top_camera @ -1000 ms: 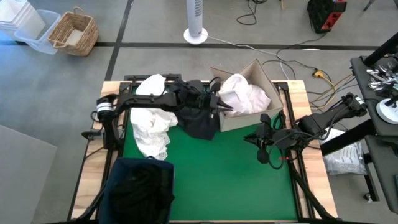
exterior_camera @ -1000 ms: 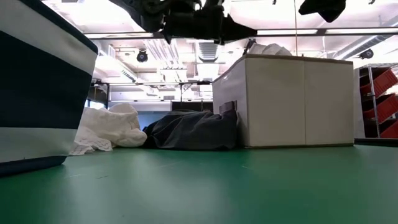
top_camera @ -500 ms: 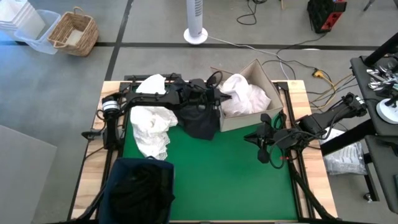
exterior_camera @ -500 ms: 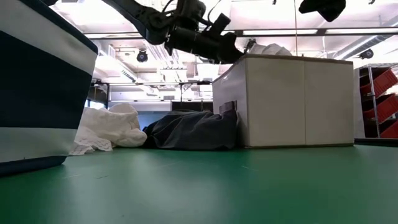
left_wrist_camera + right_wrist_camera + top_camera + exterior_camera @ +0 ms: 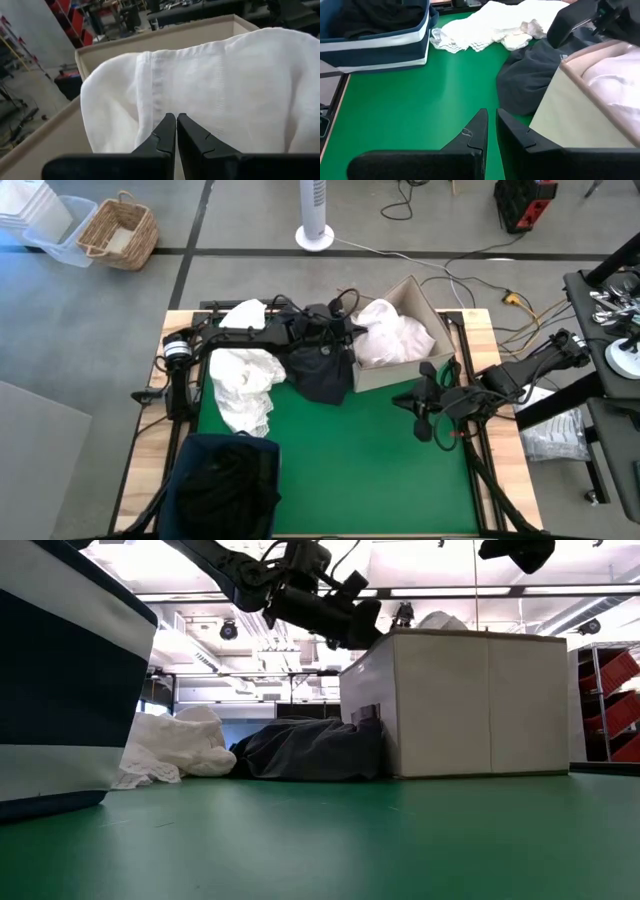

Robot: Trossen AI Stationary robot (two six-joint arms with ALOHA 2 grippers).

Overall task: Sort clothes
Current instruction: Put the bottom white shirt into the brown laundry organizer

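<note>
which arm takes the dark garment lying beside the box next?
Probably left. The left gripper hangs at the cardboard box rim, directly above the dark garment. The right gripper waits near the table's right edge, with open table between it and that garment.

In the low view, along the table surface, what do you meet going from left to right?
Navy bin → white lacy garment → dark grey garment → beige cardboard box.
</note>
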